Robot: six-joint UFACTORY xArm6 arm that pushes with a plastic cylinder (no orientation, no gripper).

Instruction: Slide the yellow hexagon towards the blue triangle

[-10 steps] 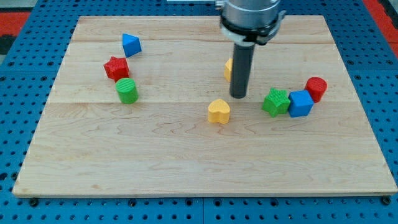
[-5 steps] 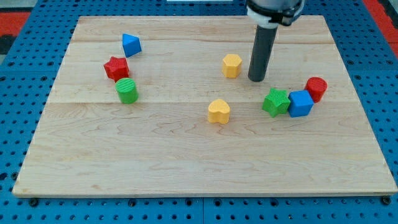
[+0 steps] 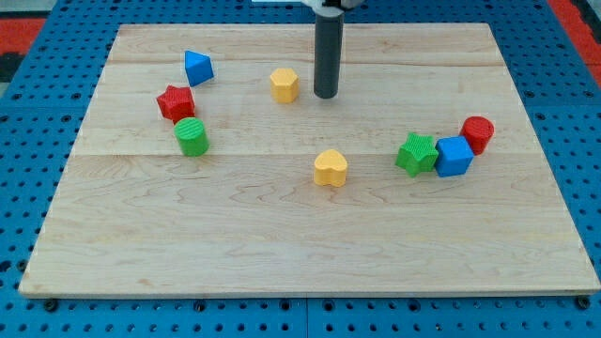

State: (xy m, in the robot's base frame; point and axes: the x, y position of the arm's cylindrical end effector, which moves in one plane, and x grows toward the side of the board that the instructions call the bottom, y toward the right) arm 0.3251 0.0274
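The yellow hexagon [image 3: 284,84] lies on the wooden board at the upper middle. My tip [image 3: 326,95] stands just to its right, a small gap apart. The blue triangle [image 3: 197,68] lies at the upper left, well to the left of the hexagon and slightly higher.
A red star [image 3: 176,102] and a green cylinder [image 3: 192,137] sit below the blue triangle. A yellow heart [image 3: 330,168] lies at the middle. A green star [image 3: 416,154], a blue cube [image 3: 454,156] and a red cylinder [image 3: 477,134] cluster at the right.
My tip swung around to the hexagon's right side and moved left and up. The yellow hexagon has slid left and slightly up, towards the blue triangle.
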